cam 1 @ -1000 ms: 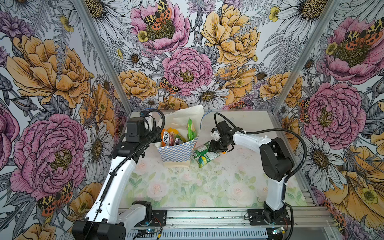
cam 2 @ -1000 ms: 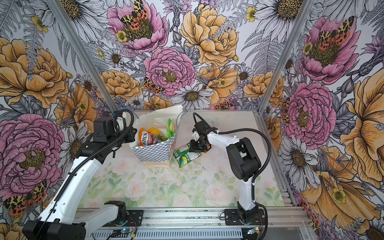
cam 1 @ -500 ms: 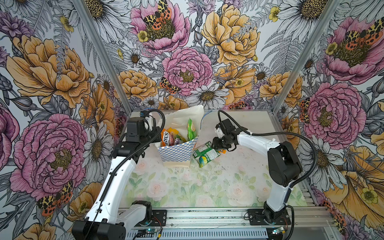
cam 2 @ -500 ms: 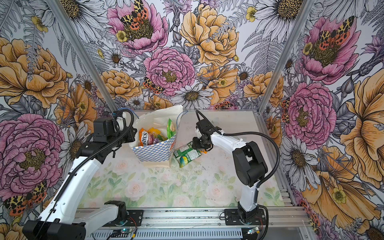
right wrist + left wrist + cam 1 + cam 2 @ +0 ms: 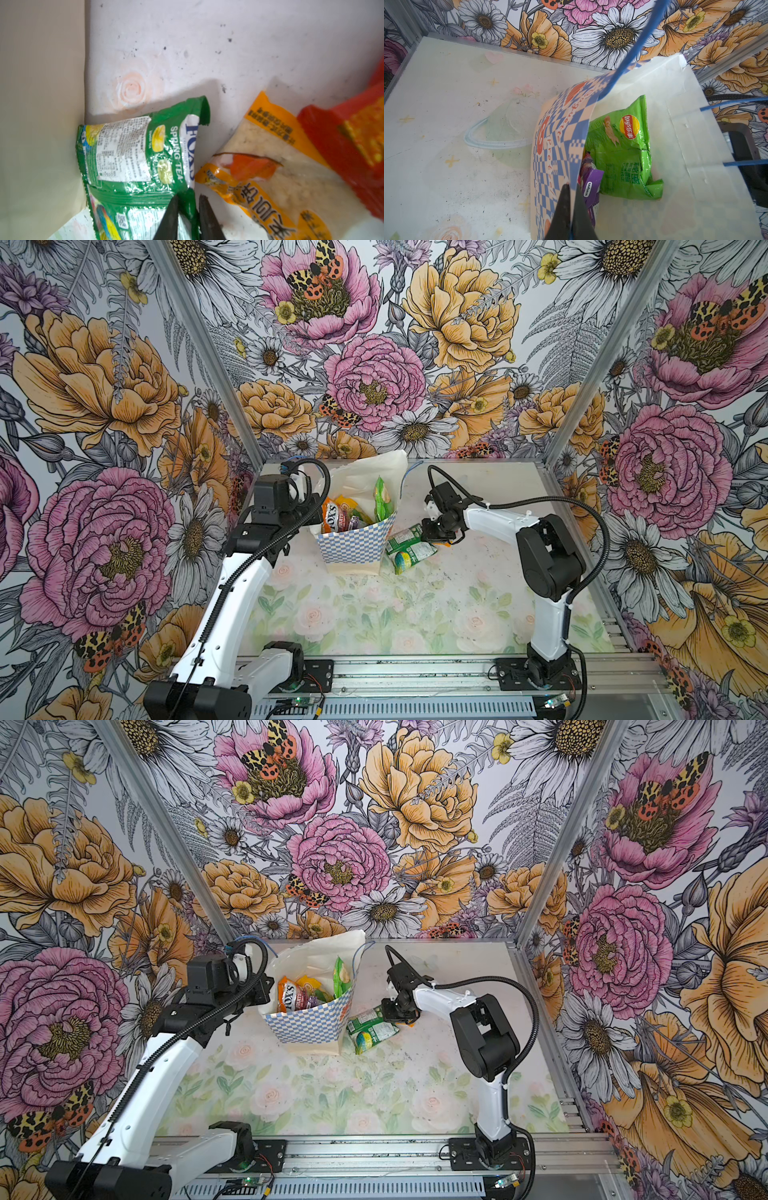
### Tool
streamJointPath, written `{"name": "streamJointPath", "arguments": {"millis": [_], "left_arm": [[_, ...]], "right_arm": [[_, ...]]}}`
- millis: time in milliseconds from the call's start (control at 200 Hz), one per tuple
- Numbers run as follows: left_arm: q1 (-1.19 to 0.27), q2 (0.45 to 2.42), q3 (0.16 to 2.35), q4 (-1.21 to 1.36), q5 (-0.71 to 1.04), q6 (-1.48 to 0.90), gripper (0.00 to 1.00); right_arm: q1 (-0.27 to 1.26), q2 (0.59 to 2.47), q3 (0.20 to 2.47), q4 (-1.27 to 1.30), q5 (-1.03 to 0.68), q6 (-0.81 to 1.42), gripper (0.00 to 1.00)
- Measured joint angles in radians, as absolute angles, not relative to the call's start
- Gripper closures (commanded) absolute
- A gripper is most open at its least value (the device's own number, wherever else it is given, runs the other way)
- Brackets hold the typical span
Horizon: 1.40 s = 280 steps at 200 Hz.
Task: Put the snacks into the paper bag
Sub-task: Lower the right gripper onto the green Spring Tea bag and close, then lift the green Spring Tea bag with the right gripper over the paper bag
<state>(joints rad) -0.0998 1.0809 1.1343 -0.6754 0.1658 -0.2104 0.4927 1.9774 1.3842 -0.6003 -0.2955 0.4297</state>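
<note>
Left gripper (image 5: pixel 570 188): pinched together on the top edge of the paper bag's checkered wall, on the bag's left side in both top views.
Paper bag (image 5: pixel 353 547): stands upright on the table (image 5: pixel 415 614), toward the back and left of the middle, with its mouth open.
Inside the bag: a green chip bag (image 5: pixel 623 149) stands on end against the right wall. A purple pack (image 5: pixel 590 187) sits just beside it, and an orange-and-white candy pack (image 5: pixel 334 516) sits toward the left wall.
Green tea-candy pack (image 5: pixel 135 155): lies flat on the table just right of the paper bag, with one end against the bag's wall.
Right gripper (image 5: pixel 188 199): low over the green tea-candy pack, with its fingers (image 5: pixel 172 216) closing on the pack's edge and green foil between them.
Orange pack (image 5: pixel 270 166): orange and white, flat on the table just beside the green tea-candy pack. In both top views the right gripper hides most of it.
Red packet (image 5: pixel 353 135): next to the orange pack on the side away from the paper bag. It is blurred in the right wrist view, so I cannot tell whether the two touch.
</note>
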Motion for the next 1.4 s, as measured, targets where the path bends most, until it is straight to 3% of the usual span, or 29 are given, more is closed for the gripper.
{"name": "streamJointPath", "arguments": {"millis": [110, 355, 736, 1051, 1401], "left_arm": [[-0.100, 1.081, 1.134, -0.675, 0.166, -0.210, 1.00], [-0.100, 1.081, 1.134, -0.675, 0.166, -0.210, 1.00], [-0.100, 1.082, 1.134, -0.675, 0.166, -0.211, 1.00], [-0.111, 1.082, 1.134, -0.675, 0.166, -0.210, 1.00], [-0.122, 1.082, 1.134, -0.669, 0.166, -0.211, 1.00]], "right_arm": [[0.496, 1.977, 1.383, -0.593, -0.307, 0.443, 1.00], [0.499, 1.905, 1.319, -0.570, -0.312, 0.486, 1.00], [0.473, 1.533, 1.202, -0.546, -0.299, 0.661, 1.00], [0.450, 1.344, 1.195, -0.542, -0.239, 0.760, 1.00], [0.424, 1.286, 1.445, -0.625, -0.099, 0.762, 1.00]]}}
